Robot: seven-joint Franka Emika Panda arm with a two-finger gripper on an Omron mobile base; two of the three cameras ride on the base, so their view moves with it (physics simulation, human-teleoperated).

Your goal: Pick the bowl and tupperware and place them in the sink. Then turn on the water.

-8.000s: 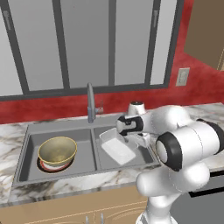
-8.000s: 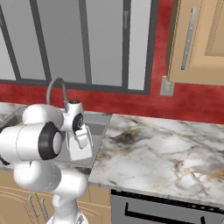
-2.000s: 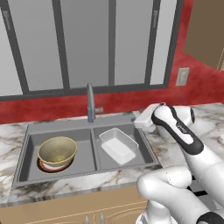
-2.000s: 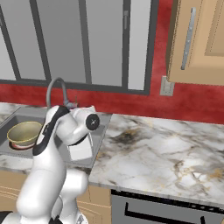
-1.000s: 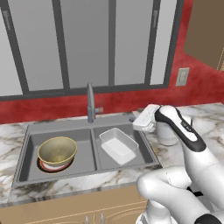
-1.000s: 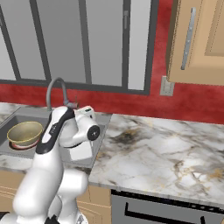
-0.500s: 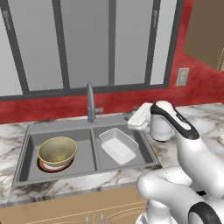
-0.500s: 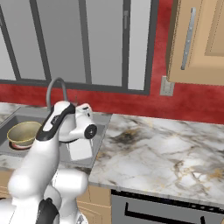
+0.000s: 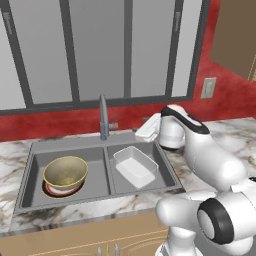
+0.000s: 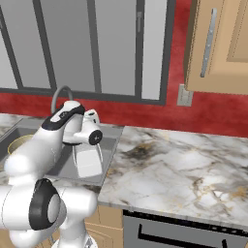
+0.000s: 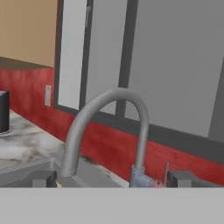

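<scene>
So the placing part looks done: the bowl (image 9: 65, 172) sits in the left basin of the sink (image 9: 100, 145) (on top of something red and white, just peeking out underneath), and the tupperware (image 9: 135, 165) lies in the right basin. No water is coming from the spout, so what's left is the faucet (image 9: 103, 116).

The relation that matters: in the left base view the gripper (image 9: 144, 130) hangs over the back rim of the sink, and the faucet stands at about 9 o'clock from it, near but not touching. The little lever sticks out of the faucet base on the side facing the claw. In the hand view the camera looks nearly straight at it: the faucet (image 11: 109, 131) arches across the middle, with the base and a thin reddish lever (image 11: 165, 173) at about 5 o'clock from center, between the two fingertips (image 11: 43, 178) at the bottom edge. The lever stands roughly upright there, though it's too thin to read its angle well.

The claw is spread wide with nothing in it.

Looks-wise the faucet is a slim grey gooseneck, tall, curving over toward the basins. My guess is the next move is a short reach toward 9 o'clock to nudge that lever (small target, easy to slide past).
</scene>
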